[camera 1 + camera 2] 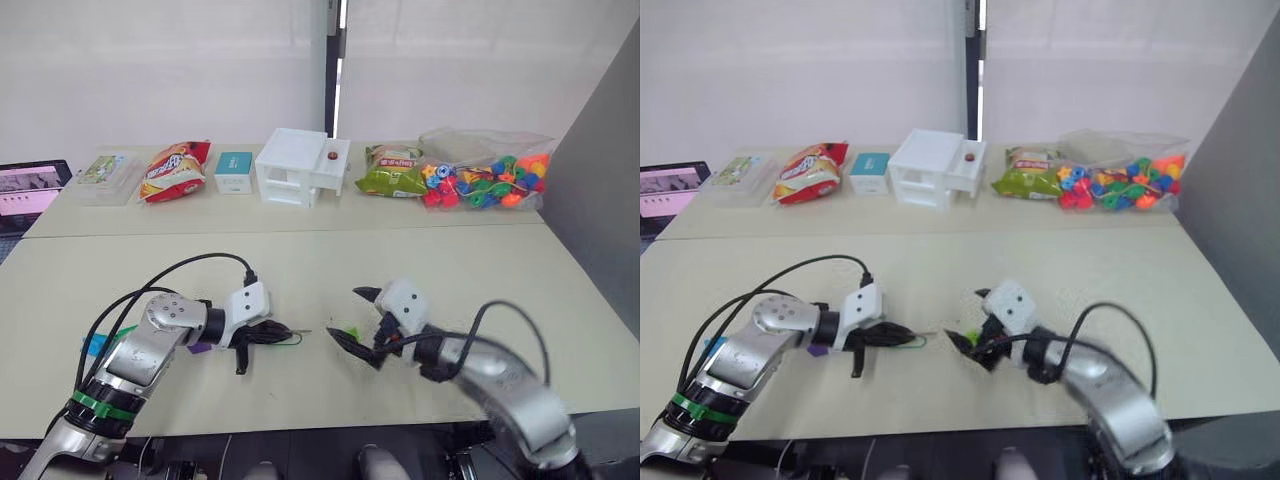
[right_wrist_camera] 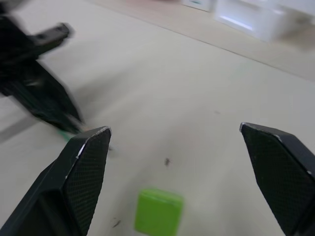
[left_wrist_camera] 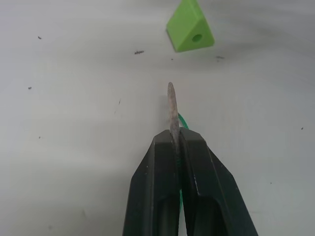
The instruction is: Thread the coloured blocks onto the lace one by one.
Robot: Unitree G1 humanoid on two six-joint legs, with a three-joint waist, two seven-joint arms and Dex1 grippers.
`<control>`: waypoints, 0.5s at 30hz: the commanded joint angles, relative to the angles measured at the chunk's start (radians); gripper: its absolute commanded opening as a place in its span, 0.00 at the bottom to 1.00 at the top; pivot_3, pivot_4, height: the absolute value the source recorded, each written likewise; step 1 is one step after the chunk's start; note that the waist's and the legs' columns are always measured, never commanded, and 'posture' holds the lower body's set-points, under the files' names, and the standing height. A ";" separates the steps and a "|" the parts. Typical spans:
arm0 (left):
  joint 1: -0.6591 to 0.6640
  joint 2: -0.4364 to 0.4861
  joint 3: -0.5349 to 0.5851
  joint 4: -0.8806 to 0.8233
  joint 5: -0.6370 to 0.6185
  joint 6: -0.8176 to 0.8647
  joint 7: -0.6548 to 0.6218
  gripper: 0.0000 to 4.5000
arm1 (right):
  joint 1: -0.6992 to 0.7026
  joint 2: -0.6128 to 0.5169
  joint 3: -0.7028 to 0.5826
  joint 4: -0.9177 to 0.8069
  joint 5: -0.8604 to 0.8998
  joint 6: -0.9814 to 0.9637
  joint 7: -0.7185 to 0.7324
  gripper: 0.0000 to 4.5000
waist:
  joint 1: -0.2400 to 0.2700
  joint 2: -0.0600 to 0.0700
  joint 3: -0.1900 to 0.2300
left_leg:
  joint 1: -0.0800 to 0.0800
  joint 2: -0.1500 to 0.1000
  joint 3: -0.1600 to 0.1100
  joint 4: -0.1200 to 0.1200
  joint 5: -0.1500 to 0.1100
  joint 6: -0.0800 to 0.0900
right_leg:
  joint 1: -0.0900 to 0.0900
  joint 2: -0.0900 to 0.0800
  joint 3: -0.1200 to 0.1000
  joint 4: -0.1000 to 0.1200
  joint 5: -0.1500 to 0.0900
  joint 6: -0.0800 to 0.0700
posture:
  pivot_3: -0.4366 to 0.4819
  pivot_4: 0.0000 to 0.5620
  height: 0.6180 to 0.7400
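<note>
Light green plastic cube bead (image 2: 158,211), light and rigid, sits between my wide-open right pincer (image 2: 189,147); left pincer (image 3: 176,140) pinches the thin green lace's stiff brown tip (image 3: 172,109).

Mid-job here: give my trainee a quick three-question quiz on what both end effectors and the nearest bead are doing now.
1. True or false: the left end effector is shut on the thin green lace behind its stiff brownish tip.
2. Which is the right end effector: A open, B shut?
3. Fill in: the small light green plastic bead lies on the ___, ungrasped.

Key: 1 true; 2 A; 3 table.
</note>
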 commanded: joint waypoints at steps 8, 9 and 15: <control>0.022 0.020 0.002 -0.087 -0.021 -0.002 -0.038 0.00 | -0.409 -0.170 0.290 0.569 -0.168 -0.426 0.630 1.00 | -0.005 0.000 0.000 | -0.001 0.000 0.001 0.001 0.000 0.001 | -0.001 -0.001 0.000 0.000 0.000 0.000 | 0.48 0.27 1.00; 0.028 0.021 0.002 -0.096 -0.021 0.000 -0.038 0.00 | -0.442 -0.156 0.316 0.634 -0.200 -0.486 0.657 1.00 | -0.005 0.000 0.000 | -0.001 0.000 0.001 0.001 0.000 0.001 | -0.001 -0.001 0.000 0.000 0.000 0.000 | 0.48 0.27 1.00; 0.052 0.022 -0.003 -0.147 -0.027 0.024 -0.029 0.00 | -0.565 -0.056 0.374 0.933 -0.293 -0.668 0.762 1.00 | -0.005 0.000 0.000 | -0.001 0.000 0.001 0.000 0.000 0.001 | -0.002 -0.001 0.000 0.001 0.000 0.000 | 0.48 0.27 1.00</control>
